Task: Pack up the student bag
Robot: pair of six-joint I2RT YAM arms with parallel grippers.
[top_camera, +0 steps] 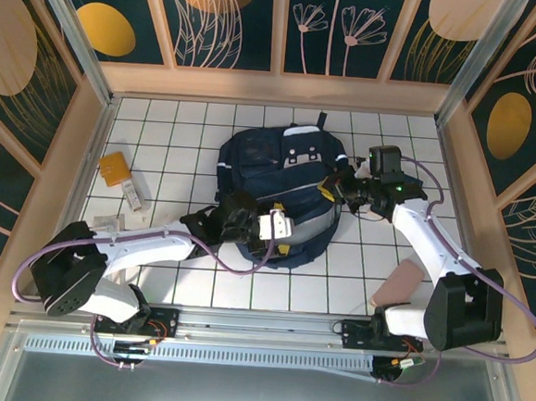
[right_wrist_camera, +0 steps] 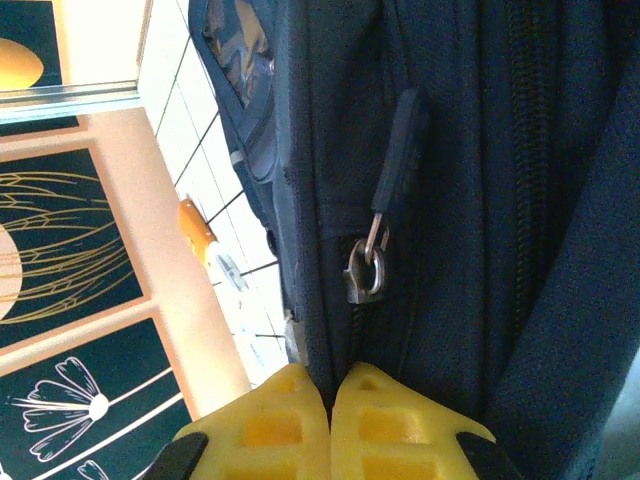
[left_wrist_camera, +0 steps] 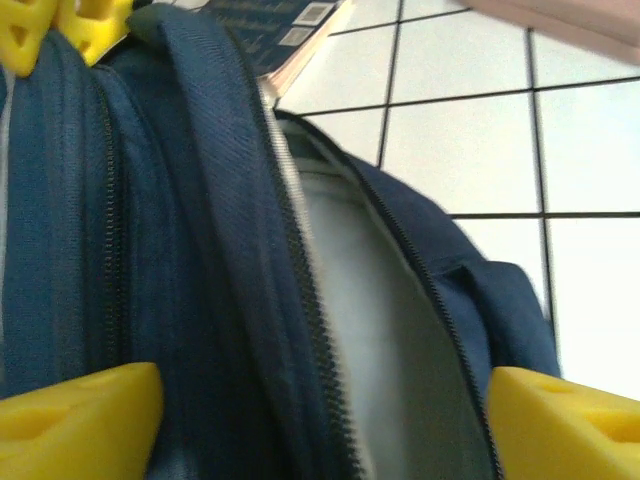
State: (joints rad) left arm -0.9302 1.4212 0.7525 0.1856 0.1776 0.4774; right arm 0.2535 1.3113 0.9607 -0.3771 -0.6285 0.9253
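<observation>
Tension mattered most: with the bag (top_camera: 279, 178) at the middle of the table (top_camera: 150, 279), the right gripper (right_wrist_camera: 330, 420), fingers pressed together and seemingly pinching its fabric, needed to hold the mouth wide while the left gripper (left_wrist_camera: 320, 425), fingers spread over the open zip (left_wrist_camera: 310, 300), avoided snagging.

A white-tiled tabletop (top_camera: 185, 138) boxed in by patterned walls

Dark grout lines cut the tabletop into a grid of squares, and bright, even light falls on it; a pale wooden frame (top_camera: 277, 88) borders it at the back and on both sides, and above the frame rise navy wall panels (top_camera: 342, 25) drawn with thin pale flowers and leaves and filled gold ovals (top_camera: 105, 28); slanting metal posts (top_camera: 73, 27) stand at the back corners, and a slotted metal rail (top_camera: 265, 356) runs along the near edge above a grey floor (top_camera: 252, 399)
</observation>
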